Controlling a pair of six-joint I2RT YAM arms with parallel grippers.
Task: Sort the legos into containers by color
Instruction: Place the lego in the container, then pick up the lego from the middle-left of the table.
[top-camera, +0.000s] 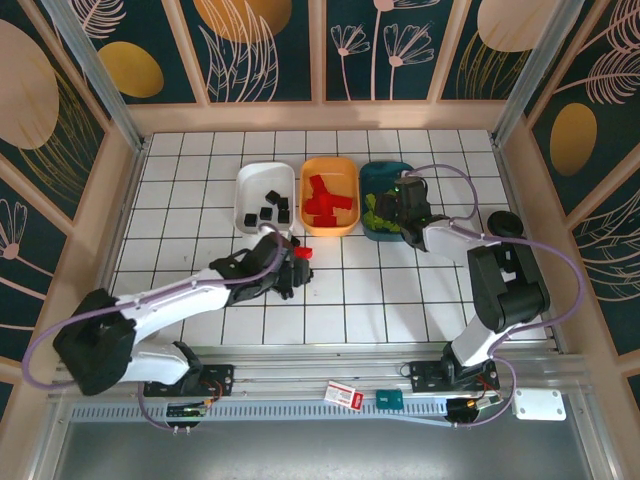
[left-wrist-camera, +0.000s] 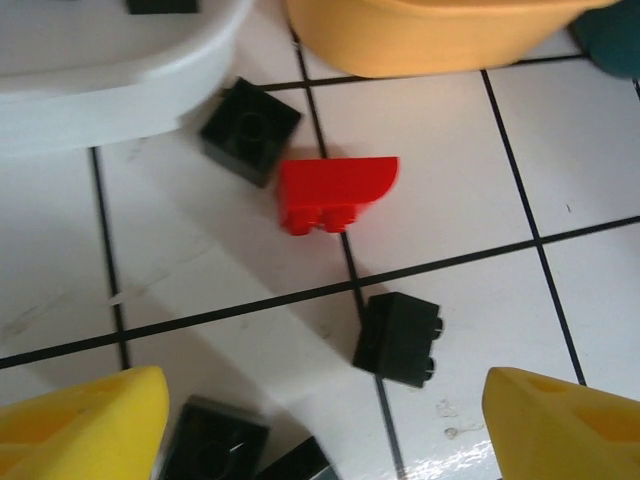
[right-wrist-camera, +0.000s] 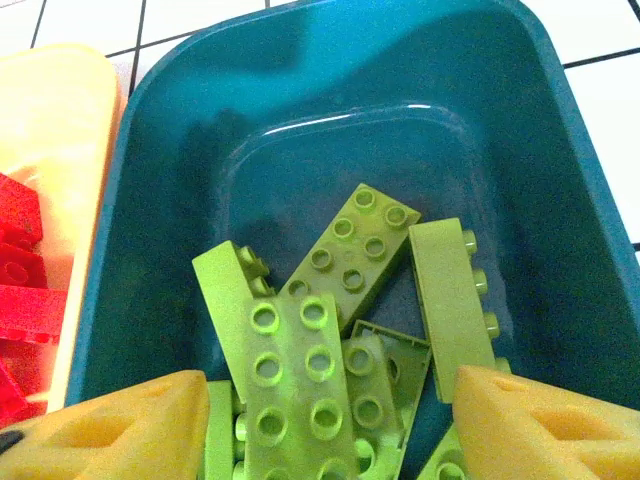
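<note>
Marker: we're taking the shallow orange plastic tray (top-camera: 346, 172) as our landmark, the middle one of three trays on the far side of the white tiled table (top-camera: 400, 300).
Orange load: red plastic bricks (top-camera: 325, 200) are heaped inside it.
White tray: the shallow white plastic tray (top-camera: 244, 190) sits just left of the orange tray, and we count several small black cube bricks (top-camera: 270, 207) in it.
Teal tray: the shallow dark teal plastic tray (right-wrist-camera: 560, 200) sits just right of the orange tray, with lime-green plastic bricks (right-wrist-camera: 350, 250) piled in its near half.
Left claw: the left gripper (left-wrist-camera: 325, 430) hangs low over the table, on the near side of the orange tray and a little left of it. Its yellow fingers (left-wrist-camera: 90, 425) are spread wide and it's holding nothing.
Loose red: a single red brick with one rounded corner (left-wrist-camera: 335, 195) lies on the tiles just in front of the orange tray, apart from the fingers.
Loose black: one black cube (left-wrist-camera: 250, 130) sits by the white tray's rim, just beside the red piece, and another black brick (left-wrist-camera: 400, 338) lies nearer the claw. We see more black bricks (left-wrist-camera: 215, 440) low between the fingers.
Right claw: the right gripper (right-wrist-camera: 330, 420) hovers over the teal tray, right of the orange tray. Its fingers are parted, and we see no green brick pinched between them.
</note>
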